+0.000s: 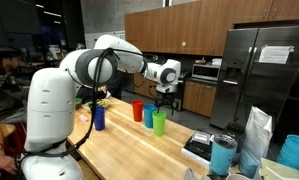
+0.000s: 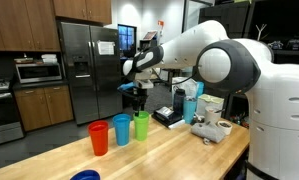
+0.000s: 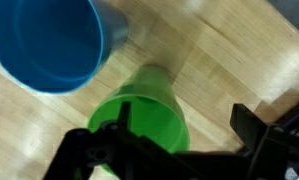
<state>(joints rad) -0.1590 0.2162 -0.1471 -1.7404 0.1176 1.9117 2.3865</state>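
From where I stand there is one row of three cups on the wooden counter [image 1: 129, 150], plus one more off by itself. Farthest left in an exterior view is the lone blue cup [image 1: 99, 118], just beside the robot's white base and well apart from the row. Then comes the row, upright and nearly touching each other: one red cup [image 2: 98, 138], one blue cup [image 2: 121, 129], one green cup [image 2: 141, 125]. Both exterior views show that same order.

The single gripper [image 2: 139, 97] hangs right over the green cup at the right end of the row, fingertips at its rim, pointing down. In the wrist view the gripper [image 3: 179, 125] has its two dark fingers [image 3: 89, 150] spread wide, with the green cup's rim between them. The green cup [image 3: 139, 110] sits below, mouth up toward the camera, and the blue cup [image 3: 49, 40] is open-mouthed just beside it, at the upper left.

Behind and to the right in an exterior view stands one steel fridge [image 1: 264, 70], and near the front right corner one blue tumbler [image 1: 224, 155].
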